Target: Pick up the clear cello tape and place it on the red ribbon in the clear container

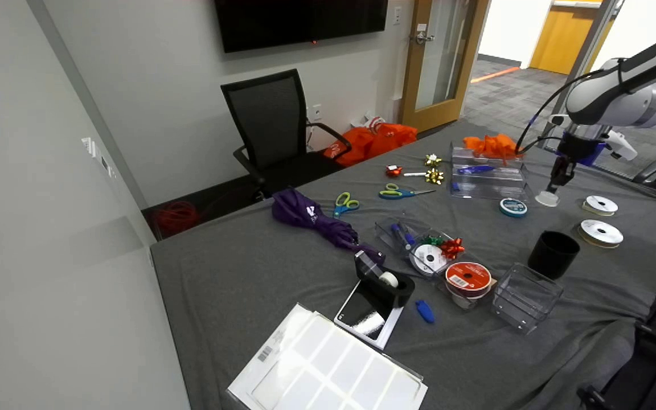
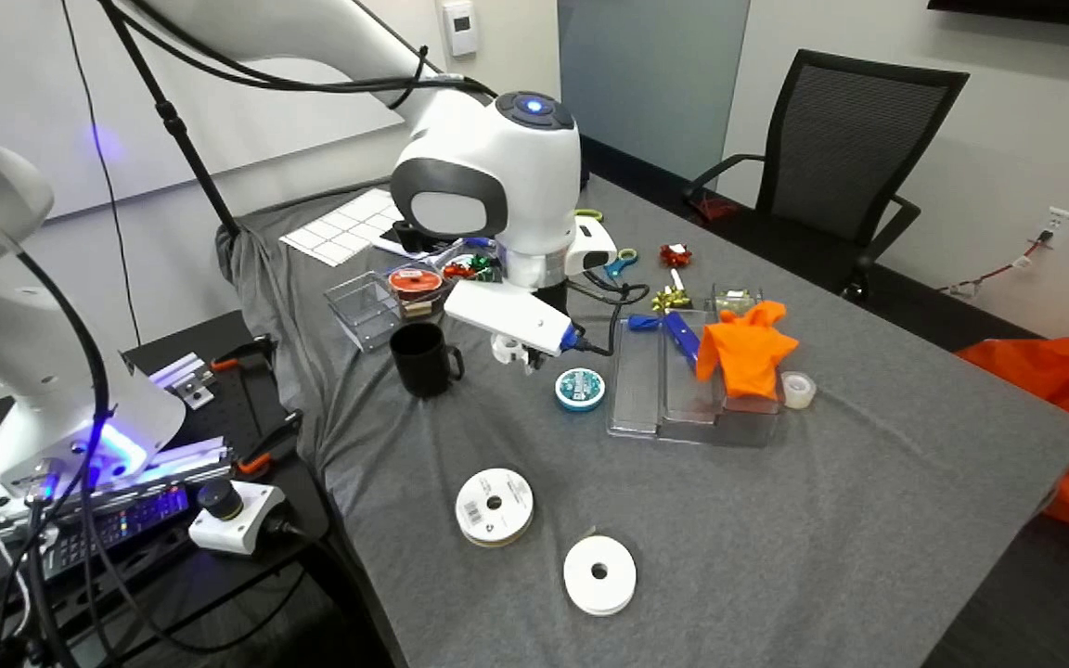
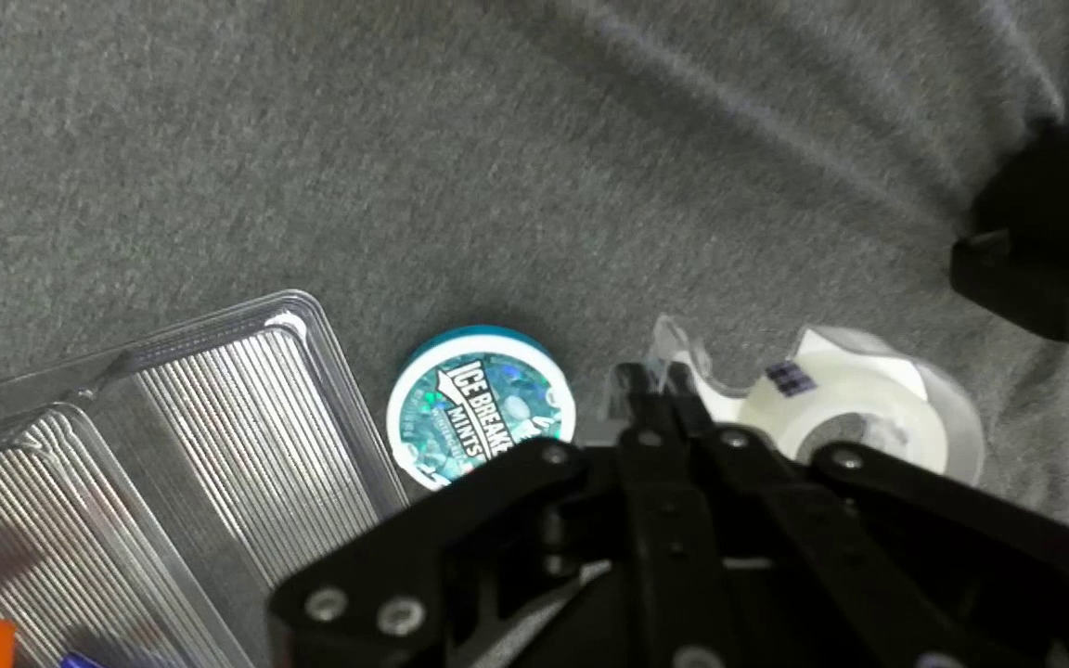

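- On grey cloth [image 2: 460, 594]: two white spools [image 2: 494, 522], one mint tin [image 3: 482, 408]
- gripper [image 3: 655, 376] nearly closed, pinching one clear tape [image 3: 855, 390]
- one red ribbon [image 1: 468, 275] in clear container [image 1: 466, 302], black mug [image 2: 421, 362] near

The tape [image 3: 822, 399] is creamy white with a dark checked patch. The gripper [image 3: 656, 378] is black. The ribbon [image 1: 471, 281] is red-orange with a white patch. The mint tin [image 3: 474, 408] is sparkly blue-green, edged in white. The mug [image 2: 421, 360] is all black. The tabletop [image 1: 248, 267] is plain grey.
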